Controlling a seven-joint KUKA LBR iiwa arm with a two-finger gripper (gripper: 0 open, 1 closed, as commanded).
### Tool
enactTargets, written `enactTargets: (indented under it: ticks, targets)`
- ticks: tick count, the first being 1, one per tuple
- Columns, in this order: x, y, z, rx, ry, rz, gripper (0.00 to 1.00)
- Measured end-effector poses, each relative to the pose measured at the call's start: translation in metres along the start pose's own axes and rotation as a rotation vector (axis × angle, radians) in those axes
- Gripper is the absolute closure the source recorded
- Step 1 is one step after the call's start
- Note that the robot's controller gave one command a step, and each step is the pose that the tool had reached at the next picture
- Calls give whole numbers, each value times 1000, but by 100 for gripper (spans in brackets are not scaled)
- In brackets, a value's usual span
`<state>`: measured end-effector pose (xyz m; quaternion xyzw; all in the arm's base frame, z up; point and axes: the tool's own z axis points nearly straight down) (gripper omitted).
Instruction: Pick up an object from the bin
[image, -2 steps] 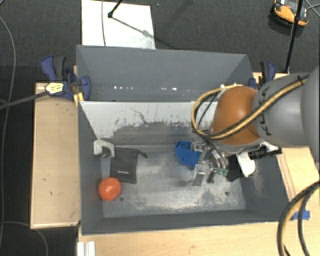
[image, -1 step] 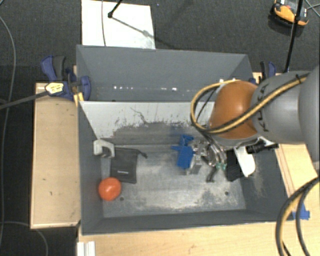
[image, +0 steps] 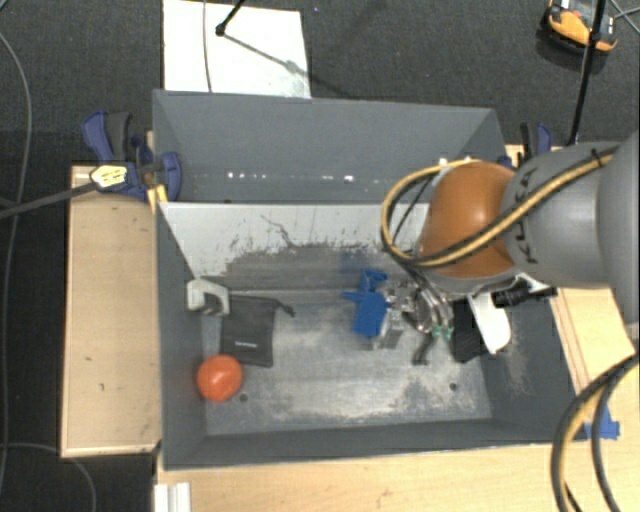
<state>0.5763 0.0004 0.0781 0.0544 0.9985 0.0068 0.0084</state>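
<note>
My gripper is low over the bin floor, right of centre, beneath the arm's orange cover. A blue plastic thing of uneven shape lies right against the gripper's left side; whether it is gripped I cannot tell. Just right of the gripper, a white piece and a black piece sit partly under the arm.
At the bin's left lie a dark grey cloth pouch with a small white part at its upper corner, and an orange ball near the front left corner. The arm covers the bin's right back part.
</note>
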Motion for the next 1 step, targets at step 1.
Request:
enactTargets:
  ticks: [1]
  targets:
    - [-14, 17, -75, -1, -1, 28, 100]
